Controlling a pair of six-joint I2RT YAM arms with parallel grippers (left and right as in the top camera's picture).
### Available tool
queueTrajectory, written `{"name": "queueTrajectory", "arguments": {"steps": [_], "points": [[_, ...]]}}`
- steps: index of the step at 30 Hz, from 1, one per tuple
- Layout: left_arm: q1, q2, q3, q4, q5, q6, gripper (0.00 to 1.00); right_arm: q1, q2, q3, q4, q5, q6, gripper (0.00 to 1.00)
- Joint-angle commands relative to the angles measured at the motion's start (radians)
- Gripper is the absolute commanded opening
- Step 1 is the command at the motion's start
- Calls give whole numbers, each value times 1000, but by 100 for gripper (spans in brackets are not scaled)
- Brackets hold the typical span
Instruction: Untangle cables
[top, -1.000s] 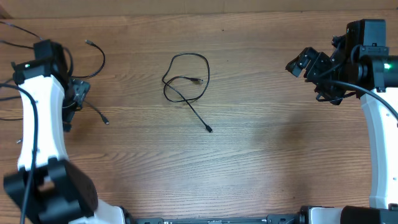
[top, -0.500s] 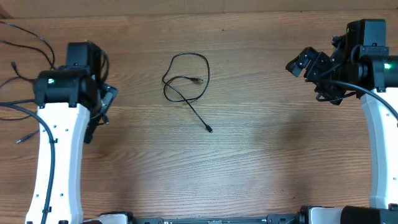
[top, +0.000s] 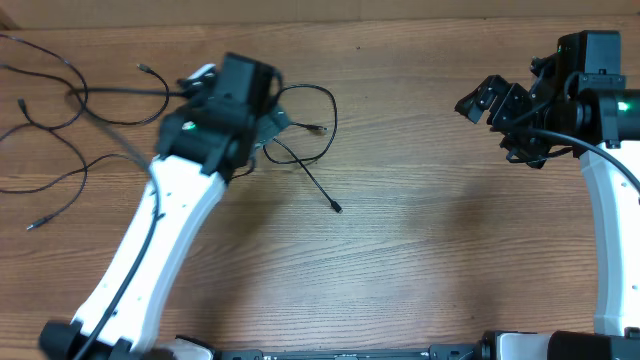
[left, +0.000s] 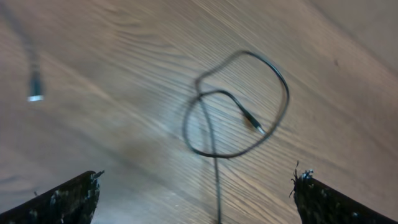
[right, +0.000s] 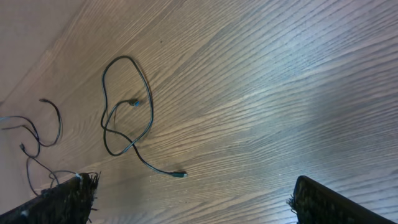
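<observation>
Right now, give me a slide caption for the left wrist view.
Open left end effector above a looped thin black cable on the wood-grain table.

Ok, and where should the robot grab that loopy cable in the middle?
Grab the looped cable by its straight tail, just short of the plug tip. That stretch lies flat and alone on the wooden table, away from where the loop crosses itself. Probably best to come straight down from above with the open left gripper, fingers across the cord.
</observation>
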Motion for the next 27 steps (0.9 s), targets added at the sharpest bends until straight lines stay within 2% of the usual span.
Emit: {"name": "queueTrajectory", "arguments": {"steps": [1,6,11,14,15,18,20,21,23,24,25,27], "points": [[-38,135,3,93,8,71,100,-3,3,-5,5,-6,3,100],[-29,343,3,163,18,61,100,-3,3,-5,5,-6,2,100],[-26,470,3,194,79,45,99,-3,3,-5,5,-6,2,100],[-26,523,3,201,118,44,90,-3,3,-5,5,-6,2,100],[-26,533,3,201,118,44,90,-3,3,-5,5,-6,3,100],[-26,564,3,208,118,44,96,-3,3,-5,5,-6,2,100],[-26,581,3,208,112,44,95,-3,3,-5,5,-6,2,100],[-27,591,3,208,112,44,86,-3,3,-5,5,-6,3,100],[-26,600,3,210,96,44,56,-3,3,-5,5,-6,3,100],[-25,600,3,210,67,43,27,-3,3,-5,5,-6,3,100],[-22,599,3,210,18,44,4,-3,3,-5,5,-6,3,100],[-11,592,4,200,-63,44,4,-3,3,-5,5,-6,2,100]]}}
